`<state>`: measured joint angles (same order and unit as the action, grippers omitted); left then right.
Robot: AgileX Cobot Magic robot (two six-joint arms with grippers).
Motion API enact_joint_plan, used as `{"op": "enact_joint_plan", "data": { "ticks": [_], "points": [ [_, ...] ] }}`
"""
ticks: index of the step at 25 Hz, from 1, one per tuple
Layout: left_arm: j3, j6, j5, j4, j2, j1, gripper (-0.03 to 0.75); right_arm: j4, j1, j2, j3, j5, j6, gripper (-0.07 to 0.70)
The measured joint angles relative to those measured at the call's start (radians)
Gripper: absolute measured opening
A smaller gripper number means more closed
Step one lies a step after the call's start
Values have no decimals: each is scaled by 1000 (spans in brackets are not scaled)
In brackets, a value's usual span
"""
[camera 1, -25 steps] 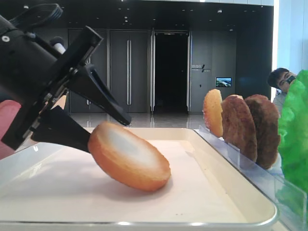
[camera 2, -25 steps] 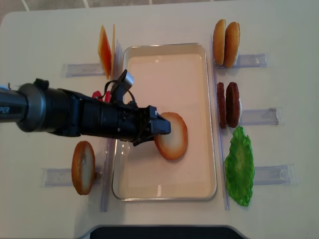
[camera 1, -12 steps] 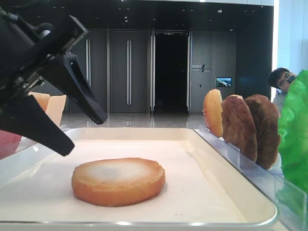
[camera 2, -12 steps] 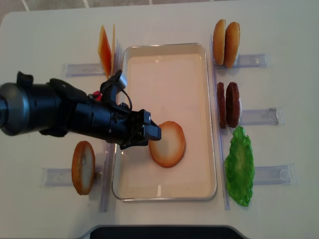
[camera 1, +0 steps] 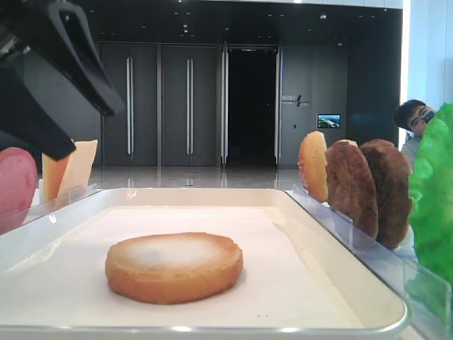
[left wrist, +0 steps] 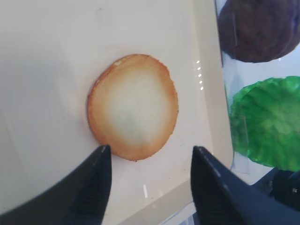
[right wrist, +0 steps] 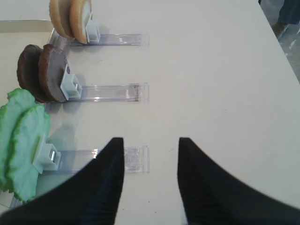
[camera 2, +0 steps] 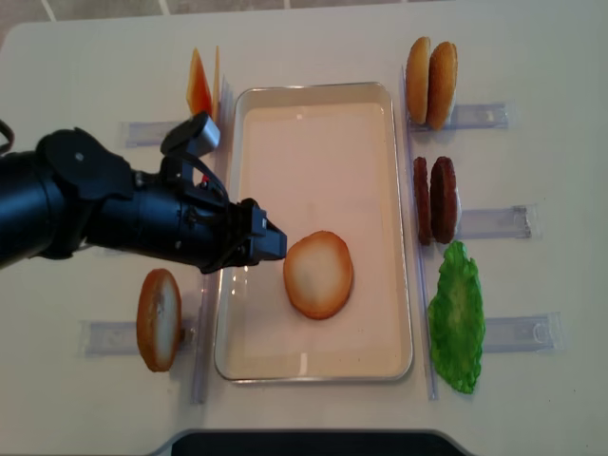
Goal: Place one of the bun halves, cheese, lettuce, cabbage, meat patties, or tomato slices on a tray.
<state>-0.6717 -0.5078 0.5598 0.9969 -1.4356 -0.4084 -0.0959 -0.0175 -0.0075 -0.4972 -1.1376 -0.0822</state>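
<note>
A bun half (camera 2: pixel 318 275) lies flat, pale face up, on the white tray (camera 2: pixel 313 133), near its middle; nothing touches it. It also shows in the high exterior view as the bun half (camera 1: pixel 174 265) on the tray (camera 1: pixel 304 283). My left gripper (camera 2: pixel 274 242) hovers open just left of it, above the tray's left side. In the left wrist view the bun half (left wrist: pixel 132 112) sits beyond the left gripper (left wrist: pixel 150 150), whose jaws hold nothing. My right gripper (right wrist: pixel 151 140) stands open over bare table, right of the racks.
Clear racks flank the tray. On the right stand two buns (camera 2: pixel 432 69), two meat patties (camera 2: pixel 435 199) and lettuce (camera 2: pixel 456 318). On the left are cheese (camera 2: pixel 201 84), a tomato slice (camera 1: pixel 14 184) and another bun (camera 2: pixel 159 319). A person (camera 1: pixel 414 120) sits behind.
The left gripper let go of the tilted bun half, which dropped flat onto the tray. The gripper then drew back left and up with its jaws open.
</note>
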Motion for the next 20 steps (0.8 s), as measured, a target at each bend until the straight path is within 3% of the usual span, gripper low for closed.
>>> {"op": "enact_joint_plan", "data": {
  "ticks": [6,14,20],
  "points": [
    [-71,208,67,-232,162,0,412,0,0,0,0,0,0,296],
    [-257,554,312,-804,269,0,411,0,0,0,0,0,0,296],
    [-294,721,473,-1133,276,0,411,0,0,0,0,0,0,296]
  ]
}}
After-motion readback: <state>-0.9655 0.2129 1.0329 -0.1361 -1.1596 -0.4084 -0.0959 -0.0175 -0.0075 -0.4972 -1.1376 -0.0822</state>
